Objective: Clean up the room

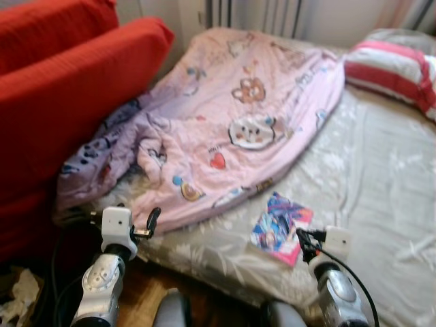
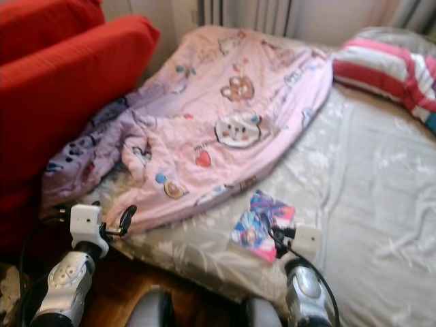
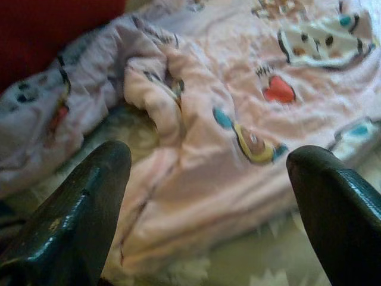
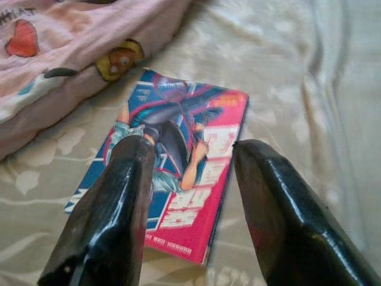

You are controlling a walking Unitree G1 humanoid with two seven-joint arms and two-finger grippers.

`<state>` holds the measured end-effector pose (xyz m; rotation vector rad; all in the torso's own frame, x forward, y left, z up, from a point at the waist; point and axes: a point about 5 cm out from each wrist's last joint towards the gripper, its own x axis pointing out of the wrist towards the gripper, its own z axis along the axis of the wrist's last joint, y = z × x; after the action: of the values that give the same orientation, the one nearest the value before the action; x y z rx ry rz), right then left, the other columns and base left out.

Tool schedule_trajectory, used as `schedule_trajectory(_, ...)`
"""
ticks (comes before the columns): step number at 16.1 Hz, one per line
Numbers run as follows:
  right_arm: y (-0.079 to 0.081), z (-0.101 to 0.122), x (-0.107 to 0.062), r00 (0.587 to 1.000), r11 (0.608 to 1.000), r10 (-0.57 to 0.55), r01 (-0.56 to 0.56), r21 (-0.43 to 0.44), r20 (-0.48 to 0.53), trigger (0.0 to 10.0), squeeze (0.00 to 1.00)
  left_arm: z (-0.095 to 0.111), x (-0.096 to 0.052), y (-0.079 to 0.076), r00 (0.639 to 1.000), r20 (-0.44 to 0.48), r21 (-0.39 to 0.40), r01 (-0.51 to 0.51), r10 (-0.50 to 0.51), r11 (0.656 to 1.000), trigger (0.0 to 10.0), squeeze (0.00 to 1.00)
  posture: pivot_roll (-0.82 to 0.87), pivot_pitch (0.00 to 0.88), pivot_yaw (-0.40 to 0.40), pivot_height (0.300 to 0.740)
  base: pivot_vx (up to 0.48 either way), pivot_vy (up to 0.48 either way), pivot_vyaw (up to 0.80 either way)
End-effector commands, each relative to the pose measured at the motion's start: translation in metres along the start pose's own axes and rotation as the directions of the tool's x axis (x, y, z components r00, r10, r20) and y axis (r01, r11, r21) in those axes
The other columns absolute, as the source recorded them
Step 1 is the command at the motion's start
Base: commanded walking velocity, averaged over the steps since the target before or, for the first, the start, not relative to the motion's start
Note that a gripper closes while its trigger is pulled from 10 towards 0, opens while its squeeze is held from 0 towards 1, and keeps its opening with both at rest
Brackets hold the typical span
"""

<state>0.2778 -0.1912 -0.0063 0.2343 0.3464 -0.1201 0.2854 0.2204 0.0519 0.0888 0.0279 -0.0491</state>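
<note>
Right tool (image 4: 190, 196) spread, hovering just over comic book (image 1: 281, 227) lying flat on bed (image 1: 381, 177) beside pink blanket (image 1: 231, 129). Left tool (image 3: 208, 208) spread, facing blanket edge. Step: book pickup approach. Next: lower, pinch book's edge.

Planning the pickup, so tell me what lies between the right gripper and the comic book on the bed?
Nothing but air. In the right wrist view the right gripper is open, poised over the comic book, which lies flat on the grey sheet beside the pink blanket.
</note>
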Motion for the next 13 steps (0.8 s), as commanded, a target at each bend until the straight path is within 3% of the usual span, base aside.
schedule_trajectory(1,0.000,-0.003,0.001,0.999,0.997,-0.032,0.034,0.074,-0.034,10.0,0.00,-0.003,-0.005,0.003,1.000,-0.021,0.004,-0.003,0.003,1.000,10.0,0.00,0.19,0.205,0.025,0.645,0.000,0.000,0.00)
schedule_trajectory(7,0.020,0.010,0.014,0.998,0.969,0.037,-0.023,0.245,-0.049,10.0,0.00,0.002,-0.010,0.012,1.000,-0.019,0.036,0.005,-0.004,0.999,10.0,0.00,0.23,0.234,0.055,0.645,0.000,0.000,0.00)
schedule_trajectory(9,0.021,0.012,0.015,0.998,0.981,0.032,-0.022,0.194,-0.047,10.0,0.00,0.003,-0.010,0.014,1.000,-0.018,0.040,0.002,-0.001,0.999,10.0,0.00,0.23,0.231,0.058,0.645,0.000,0.000,0.00)
schedule_trajectory(10,0.024,0.013,0.015,0.998,0.994,0.053,-0.050,0.093,-0.029,10.0,0.00,0.003,-0.011,0.014,1.000,-0.022,0.041,0.001,0.000,0.999,10.0,0.00,0.22,0.221,0.056,0.645,0.000,0.000,0.00)
schedule_trajectory(12,0.024,0.014,0.014,0.998,0.995,0.058,-0.057,0.084,-0.018,10.0,0.00,0.003,-0.010,0.013,1.000,-0.024,0.040,0.002,-0.001,0.999,10.0,0.00,0.22,0.217,0.054,0.645,0.000,0.000,0.00)
schedule_trajectory(13,0.024,0.013,0.012,0.997,0.997,0.075,-0.075,-0.005,-0.014,10.0,0.00,0.003,-0.009,0.012,1.000,-0.025,0.034,0.004,-0.003,0.999,10.0,0.00,0.21,0.211,0.051,0.645,0.000,0.000,0.00)
